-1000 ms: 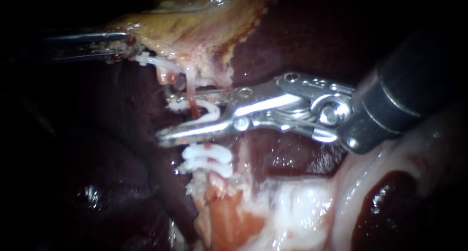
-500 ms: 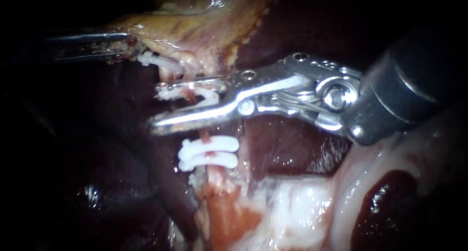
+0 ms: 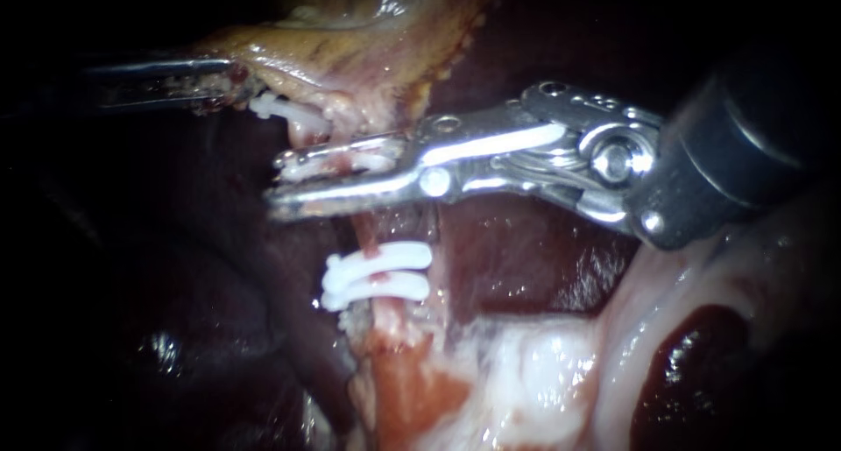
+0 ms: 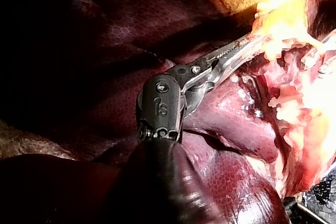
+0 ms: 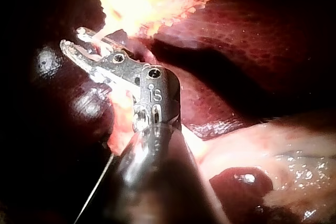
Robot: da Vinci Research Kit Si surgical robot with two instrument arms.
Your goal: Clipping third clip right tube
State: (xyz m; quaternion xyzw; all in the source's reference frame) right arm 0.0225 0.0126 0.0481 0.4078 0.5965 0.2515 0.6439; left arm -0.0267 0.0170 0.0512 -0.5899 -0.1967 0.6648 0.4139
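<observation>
Endoscope view: right instrument point(image 3: 282, 186) comes in from the right, jaws nearly pressed together, pinching a white clip point(image 3: 337, 159) b/w them. The clip sits across the tube point(image 3: 370, 237), just below the gallbladder point(image 3: 350, 57) edge & apart from the lower clips point(image 3: 378, 274). Those are two, touching each other, on the same tube. Left instrument point(image 3: 223, 81), upper left, pinches the gallbladder edge, so the tube runs taut over the liver point(image 3: 517, 258). Left wrist view is washed out by glare at the tips, so that grip is prob. firm, but I can't swear to it.

Step in hand, my read: closing the clip. Nearly done, not yet let go. To do it well:
- Squeeze right through till the clip's ends lock.
- Hold the shaft steady, no twist or pull, as the tube is thin & stretched.
- Check the whole tube is inside the clip w/ no extra tissue caught. The jaw tips do show past the tube here.
- Spread the jaws fully before backing straight out, else the clip may drag.

Containers: none in any view. The only thing holding the clip is the jaw pair: clip inside it, tube inside the clip.
</observation>
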